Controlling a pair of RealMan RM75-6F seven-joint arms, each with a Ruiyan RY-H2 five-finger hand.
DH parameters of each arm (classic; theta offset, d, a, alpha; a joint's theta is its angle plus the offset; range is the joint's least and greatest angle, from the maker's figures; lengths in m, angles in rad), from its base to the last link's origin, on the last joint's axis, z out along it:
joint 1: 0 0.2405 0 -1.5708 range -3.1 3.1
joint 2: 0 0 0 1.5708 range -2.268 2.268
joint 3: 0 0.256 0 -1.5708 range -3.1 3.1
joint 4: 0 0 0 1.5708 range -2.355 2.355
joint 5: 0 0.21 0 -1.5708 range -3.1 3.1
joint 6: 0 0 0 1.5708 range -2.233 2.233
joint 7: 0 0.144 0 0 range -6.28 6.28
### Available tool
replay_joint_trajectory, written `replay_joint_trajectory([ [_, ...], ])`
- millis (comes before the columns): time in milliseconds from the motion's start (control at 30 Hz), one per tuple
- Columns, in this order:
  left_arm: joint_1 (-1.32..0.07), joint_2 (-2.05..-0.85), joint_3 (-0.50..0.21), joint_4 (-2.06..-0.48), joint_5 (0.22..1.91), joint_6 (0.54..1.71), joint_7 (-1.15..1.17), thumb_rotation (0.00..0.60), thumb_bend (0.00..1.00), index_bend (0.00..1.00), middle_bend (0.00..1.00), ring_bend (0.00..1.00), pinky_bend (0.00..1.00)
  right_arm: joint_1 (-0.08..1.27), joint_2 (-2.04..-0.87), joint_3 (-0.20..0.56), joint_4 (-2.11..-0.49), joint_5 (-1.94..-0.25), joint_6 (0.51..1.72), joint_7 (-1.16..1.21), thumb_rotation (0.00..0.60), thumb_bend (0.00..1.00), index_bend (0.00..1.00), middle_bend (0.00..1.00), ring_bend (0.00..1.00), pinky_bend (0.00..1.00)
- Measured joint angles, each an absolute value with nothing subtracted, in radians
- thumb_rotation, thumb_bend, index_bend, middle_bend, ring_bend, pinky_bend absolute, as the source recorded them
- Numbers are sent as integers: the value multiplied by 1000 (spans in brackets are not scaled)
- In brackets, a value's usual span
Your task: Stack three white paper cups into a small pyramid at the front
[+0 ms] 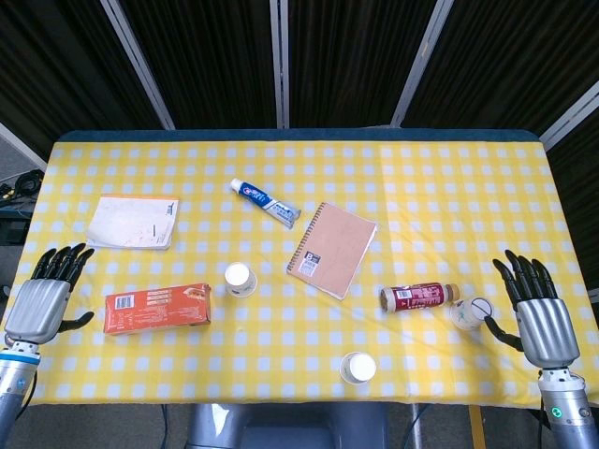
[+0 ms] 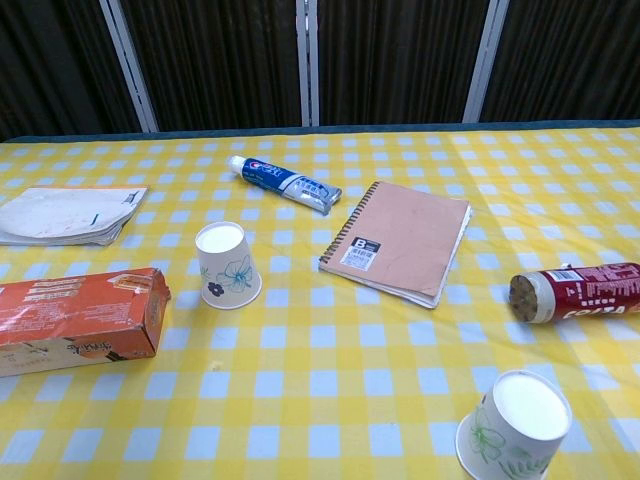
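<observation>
Across the yellow-and-white checked tablecloth (image 1: 421, 187) nothing is stacked yet, folks. Three white paper cups with a floral print sit upside down and well apart: one left of centre (image 1: 240, 279), just right of the orange cardboard box (image 1: 157, 309); one at the near edge, middle (image 1: 357, 368); one at the right (image 1: 471, 311), beside the right end of the red-labelled bottle lying on its side (image 1: 418, 297). By my reckoning the whole job remains: gather two cups side by side at the front, then set the third on top.

Both hands wait at the near corners. The left hand (image 1: 42, 299) is held above the table, fingers spread, holding nothing. The right hand (image 1: 535, 309) is likewise spread and empty, its thumb close to the right-hand cup, though whether it touches I cannot tell.

Elsewhere on the table: a blue-and-white toothpaste tube (image 1: 266, 202), a brown spiral-bound notebook (image 1: 333, 249), and a white booklet (image 1: 134, 222) at far left. Behind the table hang dark ribbed panels with pale metal struts (image 1: 277, 61).
</observation>
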State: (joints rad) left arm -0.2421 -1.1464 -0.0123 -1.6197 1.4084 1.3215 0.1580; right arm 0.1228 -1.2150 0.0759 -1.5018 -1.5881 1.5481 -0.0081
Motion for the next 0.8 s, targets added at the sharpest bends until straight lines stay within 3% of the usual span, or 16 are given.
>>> replay_joint_trajectory([
  [800,-249,-1151,-17,-1623,1407,1288,181,600,168,0,0,0,0,122,-1213,74,-1505,-1589,1547,-11,600,129,89,0,0,0],
])
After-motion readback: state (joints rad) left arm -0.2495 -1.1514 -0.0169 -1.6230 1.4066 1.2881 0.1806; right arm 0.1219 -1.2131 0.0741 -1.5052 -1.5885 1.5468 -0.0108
